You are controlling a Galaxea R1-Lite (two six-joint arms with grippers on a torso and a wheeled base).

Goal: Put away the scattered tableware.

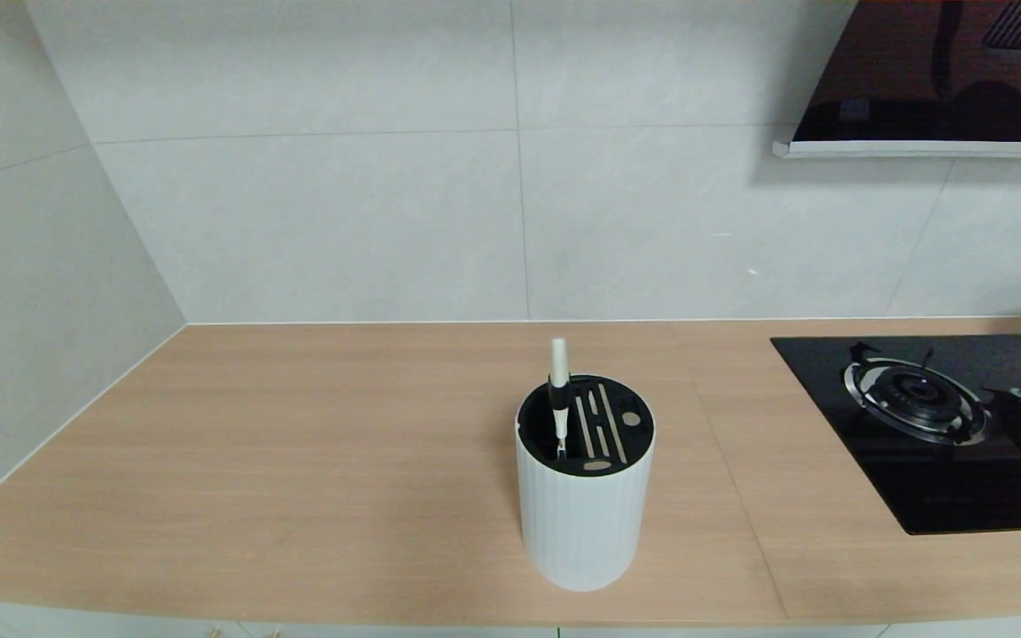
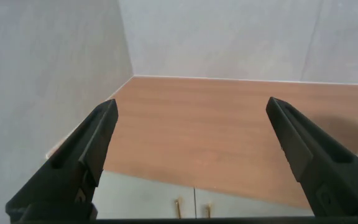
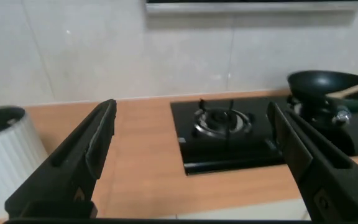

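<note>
A white ribbed utensil holder [image 1: 583, 496] with a black slotted top stands on the wooden counter [image 1: 324, 461], near its front edge. One utensil with a cream and black handle [image 1: 558, 390] stands upright in it. The holder's side [image 3: 5, 155] also shows in the right wrist view. My left gripper [image 2: 191, 109] is open, held off the counter's front edge with bare wood beyond it. My right gripper [image 3: 191, 109] is open too, in front of the counter, with the holder off to one side and the stove beyond.
A black gas stove [image 1: 945, 425] is set into the counter at the right, with a dark pan [image 3: 328, 90] on its far burner. A range hood [image 1: 927, 80] hangs above. Tiled walls close the back and left. Cabinet handles [image 2: 192, 208] show below the counter edge.
</note>
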